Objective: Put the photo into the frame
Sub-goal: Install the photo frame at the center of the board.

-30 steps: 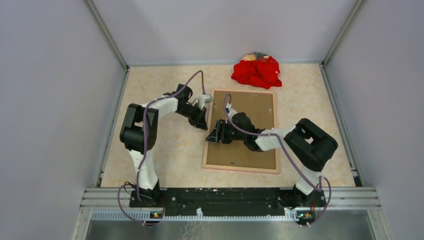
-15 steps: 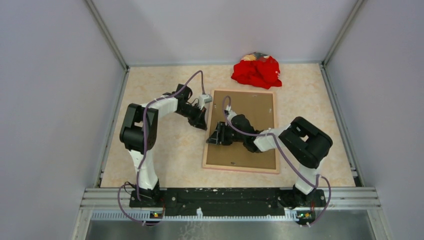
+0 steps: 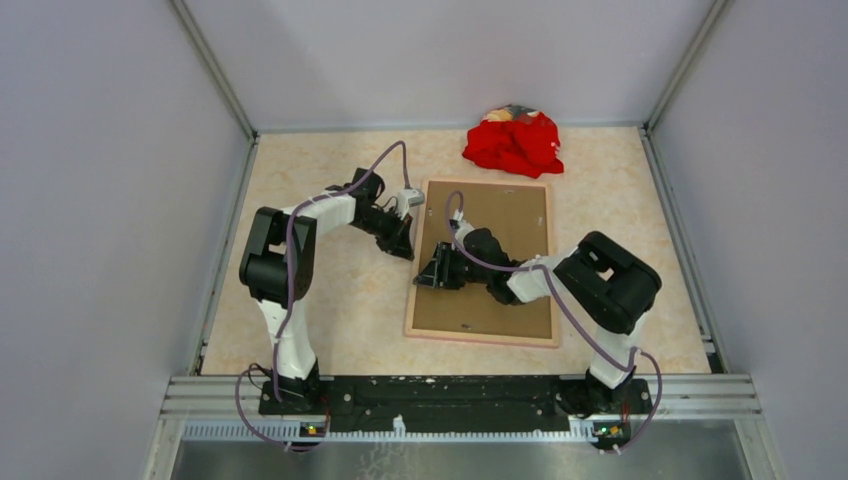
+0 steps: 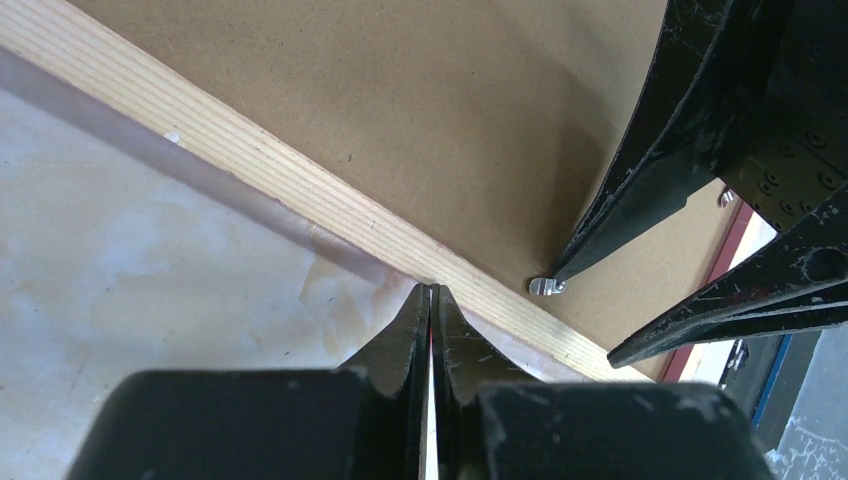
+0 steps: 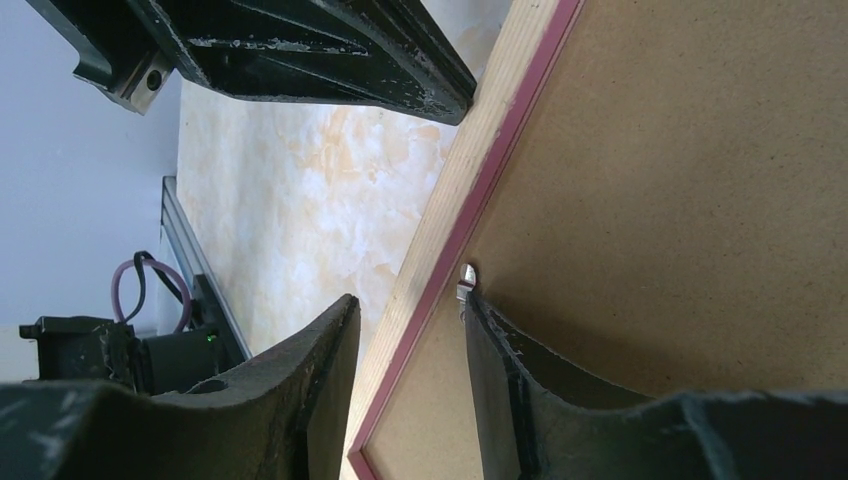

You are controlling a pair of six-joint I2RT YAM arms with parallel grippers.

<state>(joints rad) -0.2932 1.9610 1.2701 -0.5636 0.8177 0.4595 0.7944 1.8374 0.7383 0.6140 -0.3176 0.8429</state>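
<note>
Left fingers [image 4: 400, 340] are clenched, tips against the tan wooden rail of the frame [image 4: 300, 195], right fingers [image 5: 510, 380] parted astride that rail beside a metal tab [image 5: 466, 275], the frame face down on the worktop [image 4: 150, 260], brown backing board [image 4: 400, 100] up, pink lip showing.

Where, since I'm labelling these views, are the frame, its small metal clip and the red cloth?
frame [image 4: 300, 200], left wrist view, on its tan wooden rail.
metal clip [image 4: 546, 286], left wrist view, on its rounded end.
red cloth [image 3: 515, 143], top view, middle of the heap.
</note>
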